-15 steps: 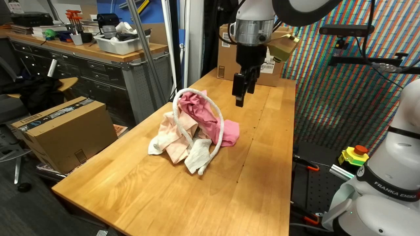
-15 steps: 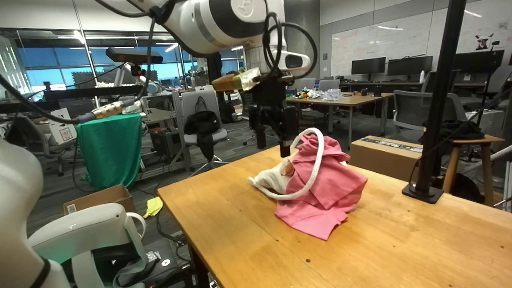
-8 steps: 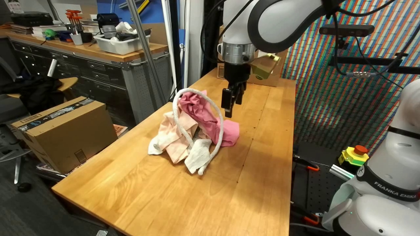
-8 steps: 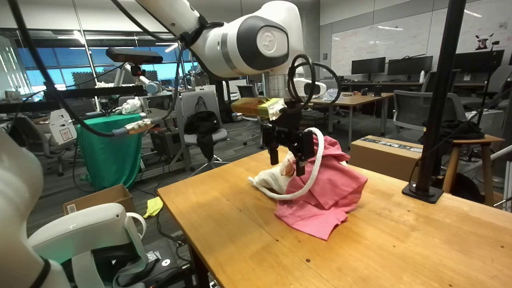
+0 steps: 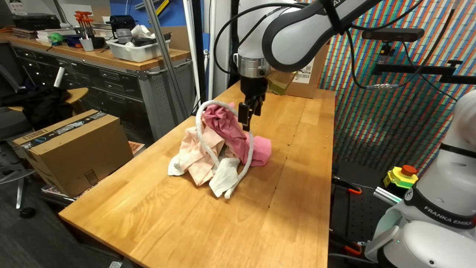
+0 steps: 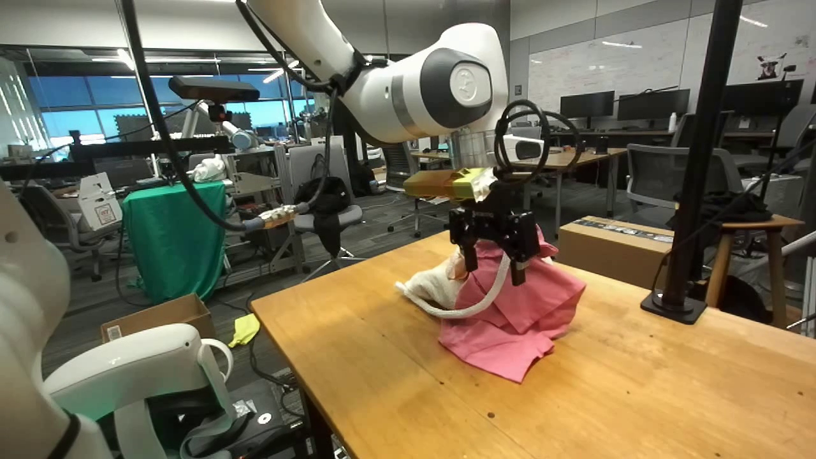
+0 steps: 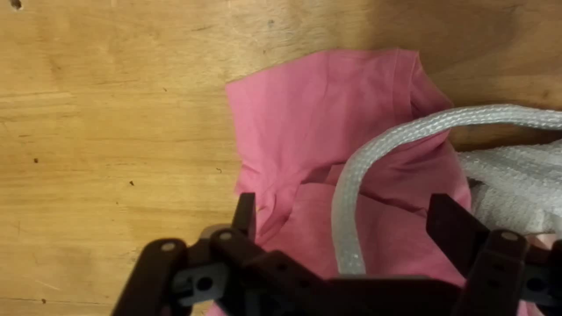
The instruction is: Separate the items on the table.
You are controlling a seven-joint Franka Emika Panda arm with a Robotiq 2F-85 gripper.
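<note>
Near the centre of an exterior view are a plain pink cloth (image 5: 238,139), a pale peach cloth (image 5: 202,169) and an off-white cloth (image 5: 225,176). In the wrist view, the braid-patterned rope (image 7: 397,136) right of centre is white, the table (image 7: 109,131) at left streaky honey-brown, the gripper (image 7: 342,210) at bottom black.

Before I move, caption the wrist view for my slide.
White rope arcing over pink cloth, framed by the open tool, with textured white fabric at the right edge.
</note>
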